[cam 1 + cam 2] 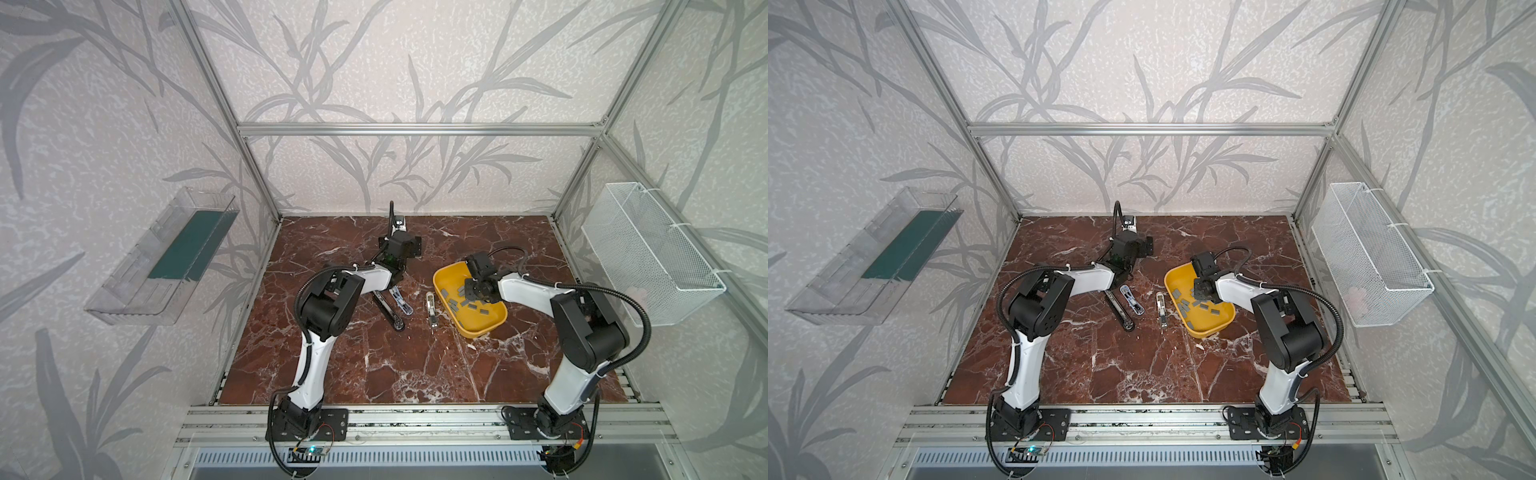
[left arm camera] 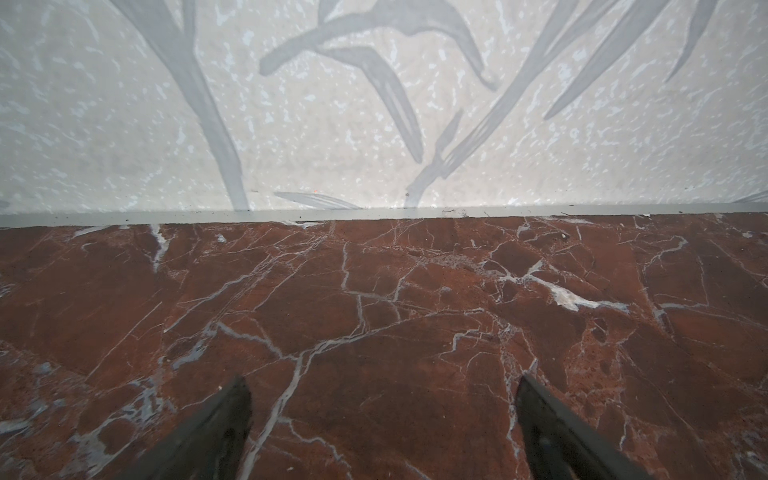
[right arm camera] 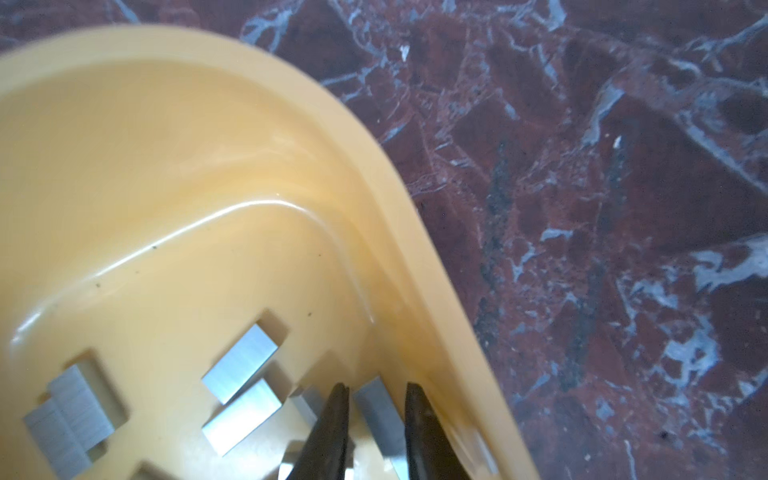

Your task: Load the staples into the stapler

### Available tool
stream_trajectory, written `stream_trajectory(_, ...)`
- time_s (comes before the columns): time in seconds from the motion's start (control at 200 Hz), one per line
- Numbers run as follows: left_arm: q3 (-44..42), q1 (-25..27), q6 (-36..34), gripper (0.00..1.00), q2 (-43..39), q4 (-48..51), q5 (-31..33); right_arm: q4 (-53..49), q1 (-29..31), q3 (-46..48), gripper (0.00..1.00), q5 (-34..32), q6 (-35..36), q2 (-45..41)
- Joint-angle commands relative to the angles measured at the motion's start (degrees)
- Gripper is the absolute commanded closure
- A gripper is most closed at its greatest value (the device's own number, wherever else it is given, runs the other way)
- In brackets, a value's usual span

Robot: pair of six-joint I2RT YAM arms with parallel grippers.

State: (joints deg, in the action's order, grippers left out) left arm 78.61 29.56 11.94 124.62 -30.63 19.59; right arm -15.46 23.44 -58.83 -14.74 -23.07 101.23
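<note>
Yellow tray (image 3: 166, 166) corrals the staples (image 3: 241, 361) for picking; at lower centre the right end effector (image 3: 377, 386) straddles one strip, whether clenched I cannot tell; the left end effector (image 2: 382, 377) hangs released.

Both top views are bright and evenly lit from above, with only soft shadows on the marble table (image 1: 374, 365). Wide-angle perspective splays the walls toward the frame edges. In the right wrist view the yellow tray (image 3: 166, 166) carries a curved glare streak. The staples (image 3: 241, 361) cast short shadows and look slightly blurred. The left wrist view is sharp.
</note>
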Motion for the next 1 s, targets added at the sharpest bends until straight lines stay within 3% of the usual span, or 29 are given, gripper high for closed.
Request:
stream_trajectory(0.0, 0.87, 0.15, -0.68, 0.01, 0.82, -0.39, 0.05, -0.67, -0.4, 0.72, 0.73, -0.56, 0.58, -3.12)
stream_trajectory(0.26, 0.6, 0.04, -2.77, 0.01, 0.3, 0.04, -4.3, -3.52, -0.68, 0.23, 0.73, 0.19, 2.74, -3.8)
stream_trajectory(0.395, 0.69, -0.43, -3.29, 0.01, -0.87, 2.46, -5.96, -1.68, -0.68, -0.29, 0.75, 4.65, 4.87, -2.46)
stream_trajectory(0.455, 0.36, -1.27, -1.7, 0.01, -2.32, 4.51, -8.0, 0.41, -0.68, 0.21, 0.79, 8.24, 5.66, -3.09)
stream_trajectory(0.495, -0.73, -2.1, -0.32, 0.01, -3.81, 5.21, -9.85, 2.3, -0.72, 0.87, 0.87, 10.75, 6.16, -3.12)
stream_trajectory(0.53, -2.32, -2.94, 0.8, 0.01, -5.44, 4.88, -11.76, 4.03, -0.68, 1.44, 1.0, 11.69, 5.82, -5.13)
stream_trajectory(0.635, -7.41, -5.38, 2.79, 0.01, -10.18, 2.85, -16.49, 3.1, -0.64, 0.94, 1.0, 7.66, 4.18, -4.82)
stream_trajectory(0.69, -8.95, -6.23, 3.18, 0.01, -12.43, 3.29, -17.66, 1.64, -0.59, -0.02, 1.0, 8.7, 4.66, -4.19)
stream_trajectory(0.745, -10.22, -6.77, 2.98, 0.01, -14.49, 4.14, -18.15, 7.06, -0.74, 3.35, 1.0, 13.0, 4.45, -5.89)
stream_trajectory(0.81, -11.77, -7.1, 1.7, 0.01, -16.76, 4.76, -19.01, 20.94, -2.13, 11.68, 1.0, 19.97, 0.62, -9.04)
stream_trajectory(0.85, -12.74, -7.16, 0.74, 0.01, -18.04, 4.92, -19.78, 20.58, -1.79, 12.53, 1.0, 17.6, -1.8, -9.83)
stream_trajectory(0.935, -13.98, -7.59, -0.71, 0.01, -19.79, 5.62, -22.38, -2.11, 4.82, -0.23, 1.0, 1.33, 2.12, -5.51)
stream_trajectory(0.96, -14.01, -7.75, -0.82, 0.01, -20.04, 6.03, -23.35, -3.69, 5.73, -1.78, 1.0, 1.05, 3.38, -4.54)
stream_trajectory(0.995, -13.92, -8.01, -0.87, 0.01, -20.15, 6.52, -24.59, -0.36, 4.79, 0.18, 1.0, 6.29, 3.24, -5.05)
